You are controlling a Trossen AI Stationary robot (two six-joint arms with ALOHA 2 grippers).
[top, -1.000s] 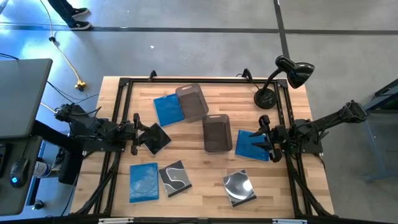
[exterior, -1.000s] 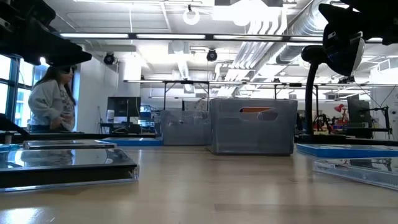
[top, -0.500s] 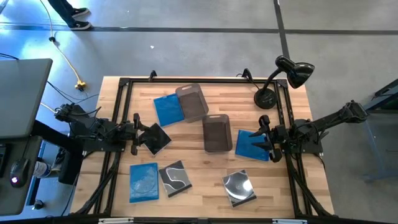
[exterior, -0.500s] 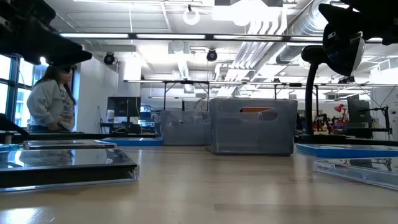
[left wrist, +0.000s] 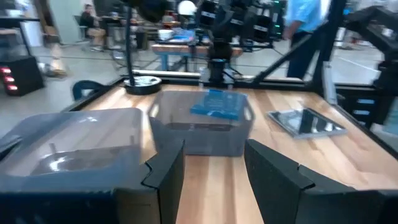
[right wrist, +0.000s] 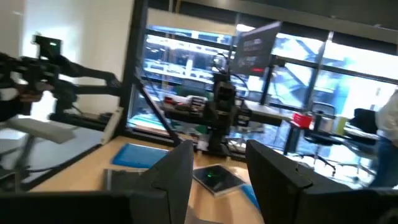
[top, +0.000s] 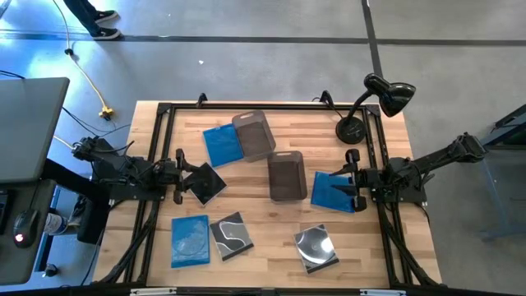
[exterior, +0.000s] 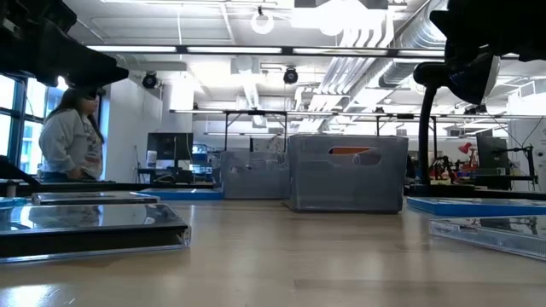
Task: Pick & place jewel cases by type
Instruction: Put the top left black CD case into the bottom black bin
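Observation:
Six jewel cases lie flat on the wooden table. The blue ones are at the far left (top: 220, 145), at the right (top: 333, 191) and at the near left (top: 189, 240). A black one (top: 205, 182) lies at the left, a black-and-grey one (top: 230, 234) near the front, and a silver one (top: 316, 247) at the near right. My left gripper (top: 182, 175) (left wrist: 214, 155) is open and hovers at the black case's left edge. My right gripper (top: 352, 178) (right wrist: 217, 155) is open over the right edge of the right blue case. Both hold nothing.
Two smoky-grey tubs (top: 253, 136) (top: 286, 175) stand in the table's middle, between the arms. A black desk lamp (top: 370, 103) stands at the far right corner. A black frame rims the table. A person (exterior: 72, 141) stands in the room beyond.
My right gripper has turned a little, almost on the spot, staying open. The cases and tubs lie where they were.

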